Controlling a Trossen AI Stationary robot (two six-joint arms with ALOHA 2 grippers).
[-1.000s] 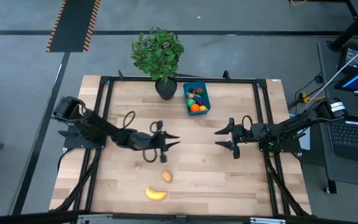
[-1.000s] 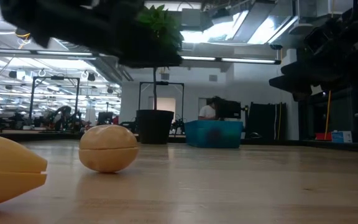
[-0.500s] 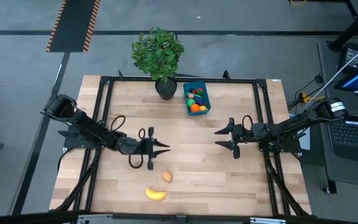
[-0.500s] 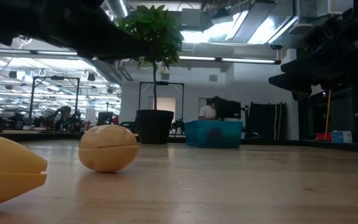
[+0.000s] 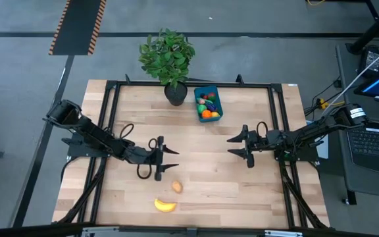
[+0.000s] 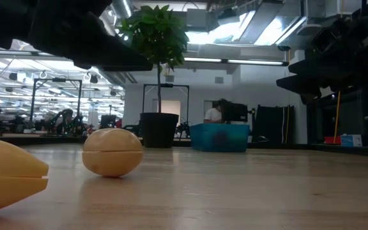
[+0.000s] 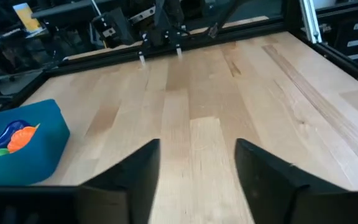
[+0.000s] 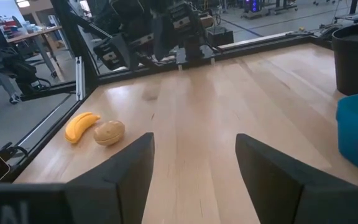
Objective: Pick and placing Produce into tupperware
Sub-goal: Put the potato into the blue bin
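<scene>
1. Your left gripper point(image 5: 171, 156) hangs over the middle of the table point(image 5: 242, 191), fingers spread with bare wood between them in its wrist view, holding nothing. The potato point(image 5: 176, 187) sits at about 5 o'clock from it, close by, and the banana point(image 5: 165, 205) lies just beyond the potato, toward the front edge.

2. Your right gripper point(image 5: 235, 146) waits at 3 o'clock from the left one, well apart, fingers also spread and empty.

3. The tupperware point(image 5: 208, 103) stands at 12 o'clock of the table centre, beside the plant pot point(image 5: 175, 95), already holding several pieces of produce point(image 5: 206, 113).

4. Risk: the potato is round and lies on bare wood. If you come down off-centre, one finger will likely nudge it and it may roll into the banana or toward the edge.

5. Risk: the banana is curved and low. A pinch across its tip would probably slip.

6. Risk: the tupperware looks nearly full. A high drop could bounce a piece out, and a wide swing may brush the plant point(image 5: 167, 54).
</scene>
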